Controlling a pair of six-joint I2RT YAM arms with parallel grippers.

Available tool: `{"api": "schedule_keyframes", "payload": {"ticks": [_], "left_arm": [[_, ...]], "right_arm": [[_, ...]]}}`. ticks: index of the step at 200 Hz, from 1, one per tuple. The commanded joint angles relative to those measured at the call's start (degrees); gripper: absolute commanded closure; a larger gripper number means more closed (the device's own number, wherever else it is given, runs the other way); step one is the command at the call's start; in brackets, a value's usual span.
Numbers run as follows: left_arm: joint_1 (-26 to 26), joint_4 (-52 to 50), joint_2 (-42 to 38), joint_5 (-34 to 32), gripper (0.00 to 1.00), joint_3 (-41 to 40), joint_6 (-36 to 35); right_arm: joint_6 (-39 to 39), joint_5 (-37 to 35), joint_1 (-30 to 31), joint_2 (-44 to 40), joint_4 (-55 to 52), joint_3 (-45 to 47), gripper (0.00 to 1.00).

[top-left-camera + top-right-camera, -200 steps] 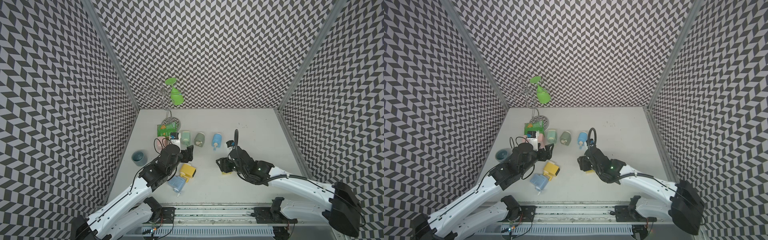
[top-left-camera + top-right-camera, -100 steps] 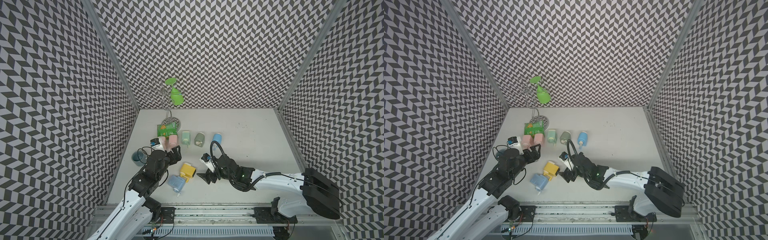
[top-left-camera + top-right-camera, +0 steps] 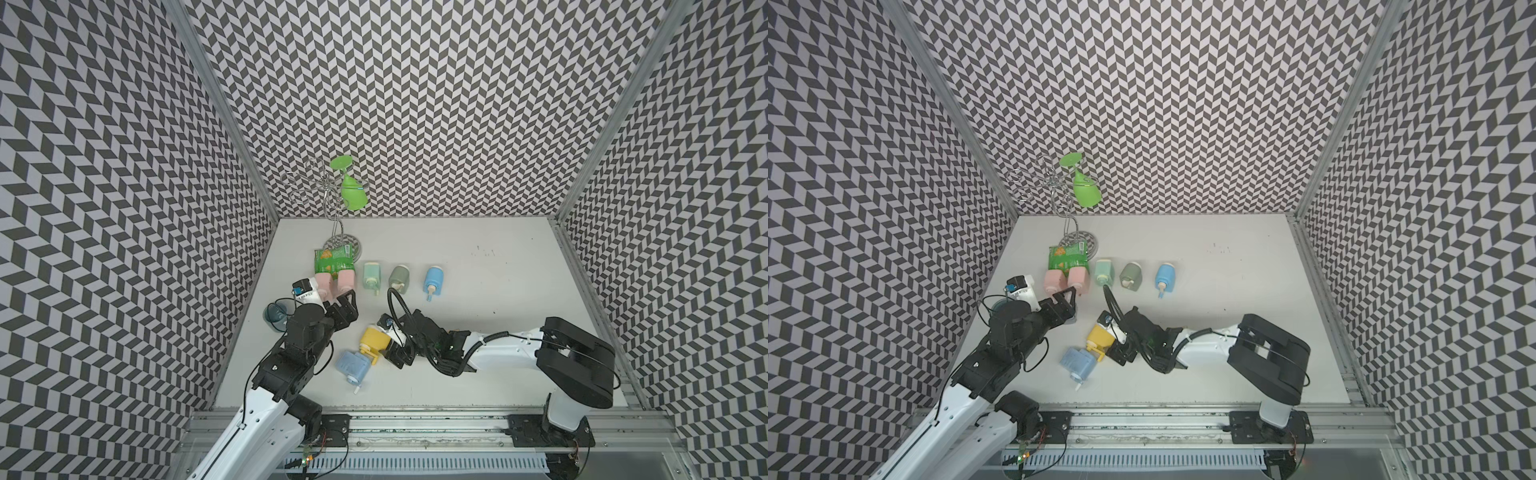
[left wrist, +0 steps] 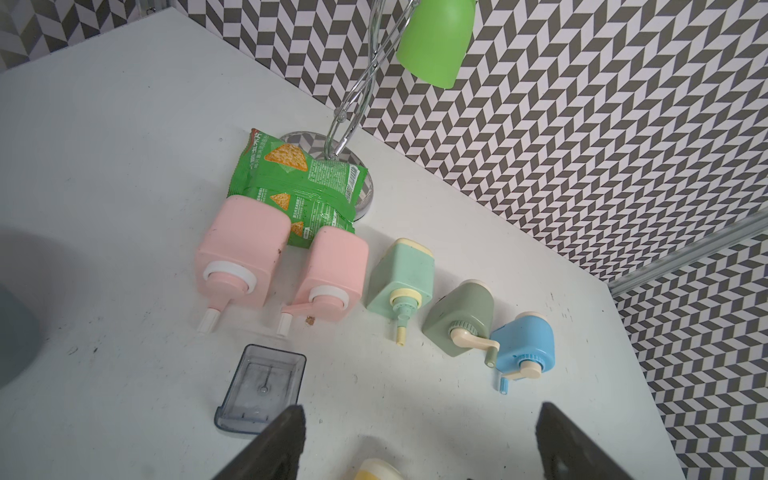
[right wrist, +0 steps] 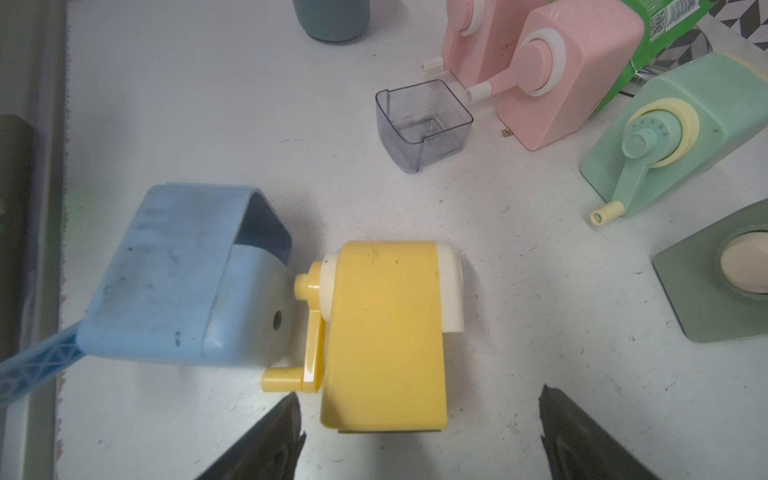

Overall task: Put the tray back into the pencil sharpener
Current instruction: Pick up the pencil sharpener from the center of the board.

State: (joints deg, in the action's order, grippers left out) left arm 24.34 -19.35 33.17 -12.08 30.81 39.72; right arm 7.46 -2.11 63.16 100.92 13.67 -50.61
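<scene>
The clear grey tray [image 4: 262, 390] lies empty on the white table just in front of two pink sharpeners, and also shows in the right wrist view [image 5: 422, 124]. My left gripper [image 4: 419, 419] [image 3: 348, 305] hovers open over it, one finger beside the tray, nothing held. A light-blue pencil sharpener [image 5: 187, 274] [image 3: 352, 365] lies on its side with its tray slot open and empty. A yellow sharpener [image 5: 386, 332] [image 3: 374, 338] lies against it. My right gripper [image 5: 419, 432] [image 3: 388, 343] stands open with the yellow sharpener's near end between its fingers.
A row of sharpeners sits behind: two pink [image 3: 334, 281], mint [image 3: 371, 274], olive [image 3: 400, 276], blue [image 3: 433, 279]. A green snack bag [image 3: 333, 258] leans on a wire rack's base, and a green goblet [image 3: 353, 193] hangs on the rack. A grey-blue cup [image 3: 275, 312] stands at the left.
My right arm has swung left from the table's middle to the yellow sharpener, and its jaws have widened. My left arm has drawn back a little toward the left.
</scene>
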Motion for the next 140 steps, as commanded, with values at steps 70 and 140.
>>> {"api": "schedule_keyframes", "payload": {"ticks": [70,140], "left_arm": [[-0.3,0.2,-0.9,0.0,0.12,0.3,-1.6],[-0.4,-0.2,-1.3,-0.3,0.13,0.6,-1.8]], "right_arm": [[0.2,1.2,0.2,6.4,0.3,-5.3,0.15],[0.4,1.3,0.1,8.0,0.2,-6.1,0.24]]}}
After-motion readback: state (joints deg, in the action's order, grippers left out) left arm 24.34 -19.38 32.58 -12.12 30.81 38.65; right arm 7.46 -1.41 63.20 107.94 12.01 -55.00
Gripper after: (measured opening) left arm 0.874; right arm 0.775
